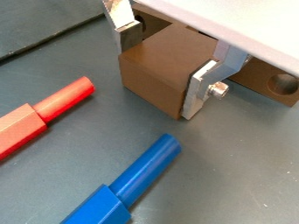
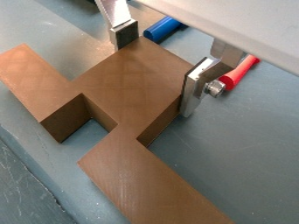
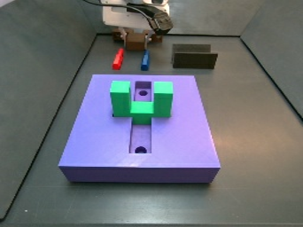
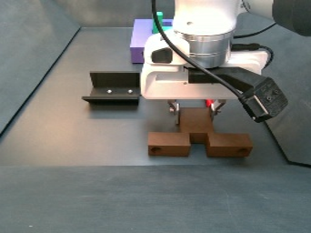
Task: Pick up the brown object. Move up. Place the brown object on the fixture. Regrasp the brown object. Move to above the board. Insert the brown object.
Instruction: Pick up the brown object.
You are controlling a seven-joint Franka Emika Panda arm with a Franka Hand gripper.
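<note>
The brown object [image 4: 201, 144] lies flat on the grey floor, an orange-brown blocky piece with a middle stem [image 2: 117, 96] and a round hole at each end [image 1: 284, 85]. My gripper [image 4: 195, 111] stands straight over it, low down. In both wrist views the silver fingers [image 1: 201, 90] stand on opposite sides of the stem, and the gripper [image 1: 162, 70] is closing on it. The dark fixture [image 4: 112, 88] stands apart to one side, with nothing in its channel. The purple board [image 3: 178, 133] with its green block [image 3: 141, 97] fills the middle of a side view.
A red peg [image 1: 41, 109] and a blue peg [image 1: 135, 179] lie on the floor close beside the brown object, between it and the board [image 3: 120, 59]. Dark walls enclose the work area on all sides.
</note>
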